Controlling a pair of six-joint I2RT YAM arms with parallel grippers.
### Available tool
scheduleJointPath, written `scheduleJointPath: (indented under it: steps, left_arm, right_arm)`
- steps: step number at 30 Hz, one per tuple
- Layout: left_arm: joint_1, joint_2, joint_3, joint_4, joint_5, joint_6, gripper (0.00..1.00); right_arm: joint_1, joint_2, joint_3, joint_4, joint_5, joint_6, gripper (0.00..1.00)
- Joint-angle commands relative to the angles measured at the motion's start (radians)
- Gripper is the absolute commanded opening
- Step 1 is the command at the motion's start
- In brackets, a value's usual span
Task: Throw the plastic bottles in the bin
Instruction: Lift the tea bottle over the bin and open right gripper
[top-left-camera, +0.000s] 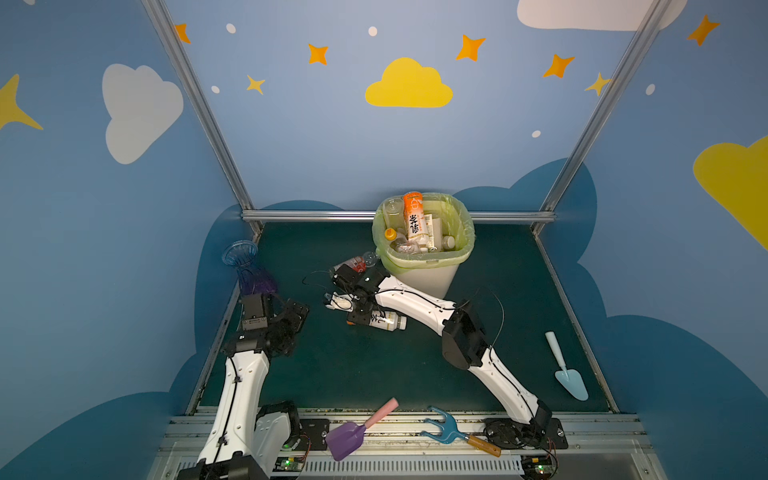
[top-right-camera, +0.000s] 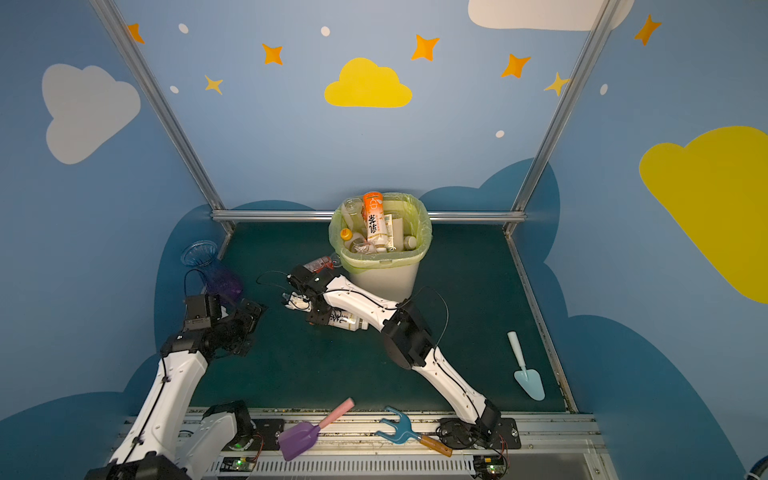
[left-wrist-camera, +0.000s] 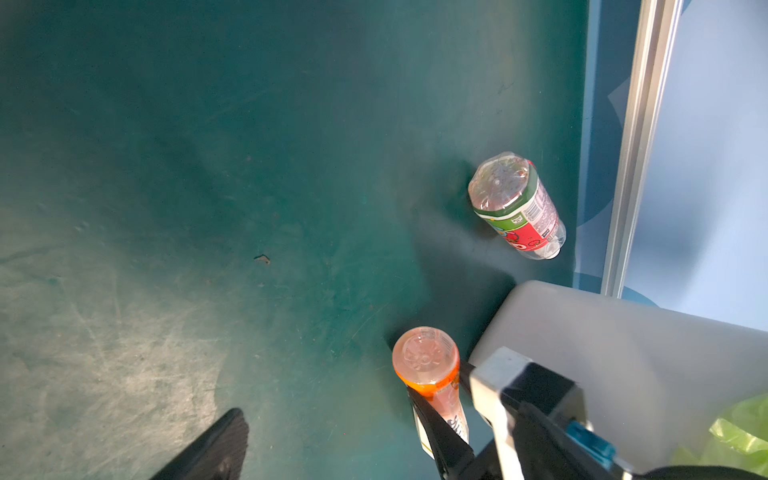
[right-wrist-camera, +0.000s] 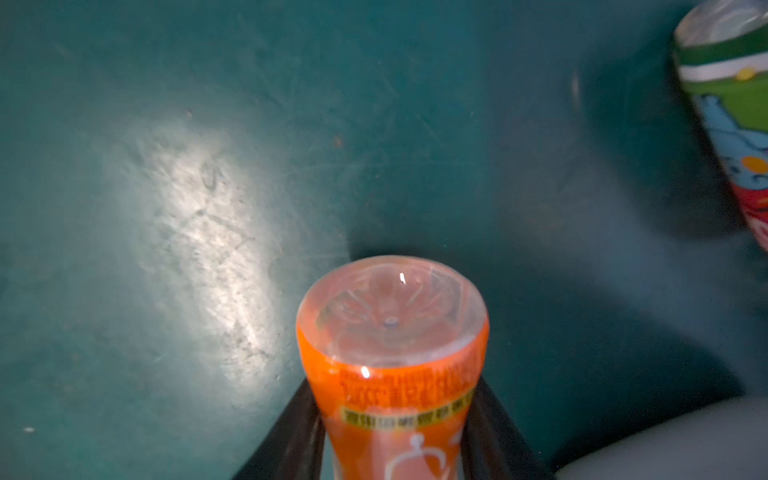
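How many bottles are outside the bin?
2: a red-label bottle lying beside the bin, and an orange-label bottle in the right gripper. The right arm may hide more.

Large black East Asian characters stand on the white labels of the tall orange-topped bottle (top-left-camera: 414, 220) in the bin (top-left-camera: 432, 276) and of the lying bottle (top-left-camera: 384, 321), too small to read for certain. The lying bottle's orange band carries fine print and a yellow strip of print, both blurred; the red-and-green bottle (left-wrist-camera: 528, 220) bears a barcode beside illegible small print.
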Motion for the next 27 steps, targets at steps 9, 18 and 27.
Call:
scheduleJointPath:
  steps: [9,18,27]
  left_arm:
    - [0.011,-0.022,0.067,-0.030,-0.002,0.053,1.00]
    - [0.009,-0.025,0.164,0.054,0.101,0.095,1.00]
    - [0.007,0.026,0.275,0.031,0.076,0.156,1.00]
  right_arm:
    - [-0.021,-0.400,0.062,0.082,-0.205,0.166,0.40]
    - [-0.100,-0.804,-0.126,0.550,-0.218,0.189,0.40]
    - [-0.402,-0.787,-0.176,0.699,-0.088,0.187,0.53]
